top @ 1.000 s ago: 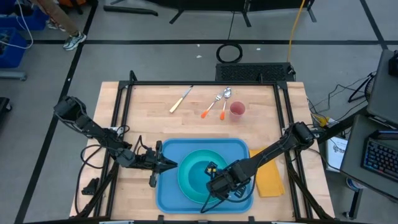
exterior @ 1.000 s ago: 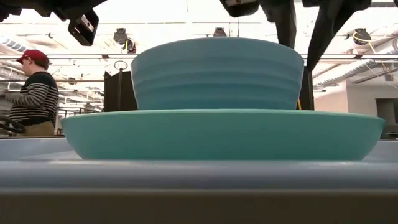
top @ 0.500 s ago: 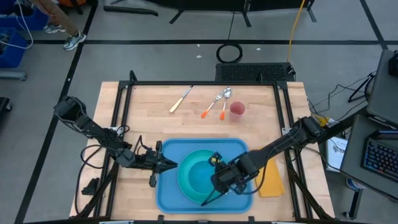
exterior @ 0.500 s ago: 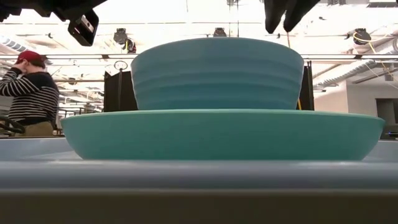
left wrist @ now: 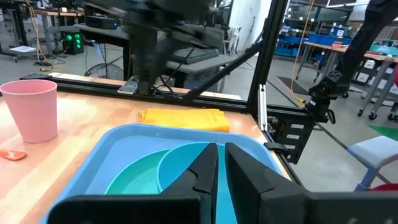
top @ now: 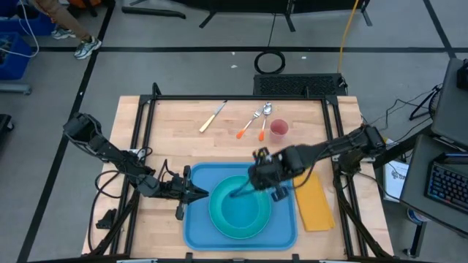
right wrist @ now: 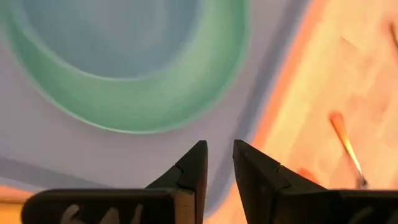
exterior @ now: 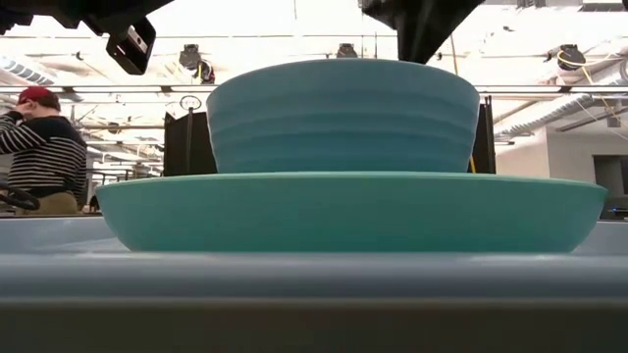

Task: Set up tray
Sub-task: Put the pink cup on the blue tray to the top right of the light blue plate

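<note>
The blue tray [top: 196, 232] lies at the table's near middle. On it sits a round turquoise plate [top: 219, 219], and a turquoise bowl [exterior: 343, 113] stands on the plate [exterior: 343, 211]. My left gripper [top: 199, 194] lies level above the tray's left rim [left wrist: 112, 149], shut, pointing across the tray. My right gripper [right wrist: 217, 158] hangs over the tray's far part, pointing steeply down, narrowly open with nothing between its fingers. In the low view it shows as a dark shape [exterior: 422, 25] above the bowl. My left gripper [left wrist: 221, 168] lies with its shut fingertips over the tray's left rim. The fingers are well above the rim and do not touch it.
A yellow napkin [top: 314, 206] lies right of the tray. At the far side stand a pink cup [top: 278, 128], an orange-handled spoon and fork [top: 252, 126] and a knife [top: 212, 117]. A person [exterior: 44, 147] stands beyond the table.
My right gripper has risen from beside the bowl's right side and moved toward the table's far edge, rolling as it went; it is now above the tray's far part. Bowl, plate and tray have stayed in place.
</note>
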Robot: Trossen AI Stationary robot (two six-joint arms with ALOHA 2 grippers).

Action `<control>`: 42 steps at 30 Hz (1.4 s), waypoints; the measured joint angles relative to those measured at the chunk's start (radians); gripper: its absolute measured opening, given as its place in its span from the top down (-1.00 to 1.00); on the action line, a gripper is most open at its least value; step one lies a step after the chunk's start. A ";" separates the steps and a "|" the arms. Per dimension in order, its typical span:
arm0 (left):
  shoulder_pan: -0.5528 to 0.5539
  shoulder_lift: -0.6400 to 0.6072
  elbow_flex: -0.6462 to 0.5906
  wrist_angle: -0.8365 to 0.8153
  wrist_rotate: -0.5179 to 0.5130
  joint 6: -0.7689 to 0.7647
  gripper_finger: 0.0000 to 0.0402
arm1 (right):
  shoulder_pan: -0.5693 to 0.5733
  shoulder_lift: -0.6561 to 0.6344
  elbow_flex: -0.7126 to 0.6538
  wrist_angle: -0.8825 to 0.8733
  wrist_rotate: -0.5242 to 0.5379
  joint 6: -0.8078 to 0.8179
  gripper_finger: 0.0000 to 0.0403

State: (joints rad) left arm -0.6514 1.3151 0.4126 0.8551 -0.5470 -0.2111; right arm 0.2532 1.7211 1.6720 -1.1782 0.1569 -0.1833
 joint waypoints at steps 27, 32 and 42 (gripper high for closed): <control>0.000 0.000 0.000 -0.009 -0.004 -0.001 0.84 | -0.356 -0.292 -0.430 0.164 0.005 -0.072 0.29; 0.000 0.000 0.000 -0.013 -0.004 -0.001 0.84 | -0.400 -0.293 -0.430 0.166 0.004 -0.096 0.28; 0.000 0.000 0.000 -0.014 -0.004 -0.002 0.84 | -0.511 -0.293 -0.431 0.178 -0.064 -0.125 0.28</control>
State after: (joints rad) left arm -0.6514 1.3151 0.4126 0.8413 -0.5510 -0.2131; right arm -0.2577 1.4284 1.2411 -1.0007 0.0926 -0.3086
